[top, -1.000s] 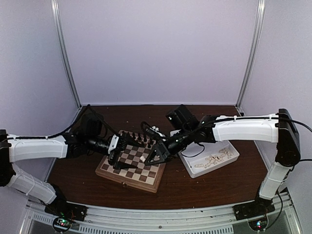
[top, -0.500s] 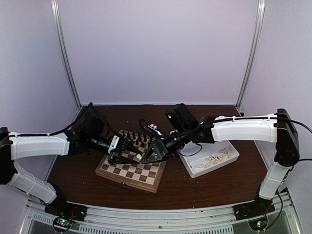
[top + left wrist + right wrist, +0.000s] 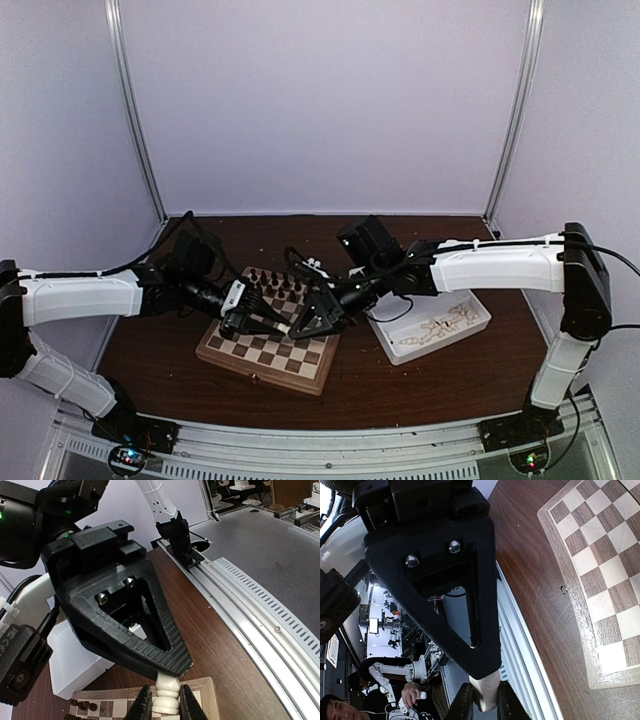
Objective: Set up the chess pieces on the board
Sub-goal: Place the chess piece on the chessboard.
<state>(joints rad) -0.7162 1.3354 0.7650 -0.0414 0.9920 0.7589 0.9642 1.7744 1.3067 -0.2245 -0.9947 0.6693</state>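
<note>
Above the board [image 3: 262, 352], my two grippers meet tip to tip. A cream chess piece [image 3: 166, 696] sits between the fingers of my left gripper [image 3: 163, 702], which is shut on its lower part. Its other end [image 3: 487, 692] is pinched by my right gripper [image 3: 485, 702], also shut on it. From above, the left gripper [image 3: 272, 322] and the right gripper [image 3: 300, 326] hide the piece. Dark pieces [image 3: 275, 284] line the board's far rows. More cream pieces [image 3: 437, 325] lie in the white tray [image 3: 478, 322].
The white tray stands just right of the board, under the right forearm. A black cable [image 3: 400, 310] loops over its left part. An aluminium rail [image 3: 330, 450] runs along the table's near edge, and the booth walls close in the back and sides.
My left gripper has closed from wide open onto the cream piece that the right gripper holds. Both grippers have drawn slightly closer over the board.
</note>
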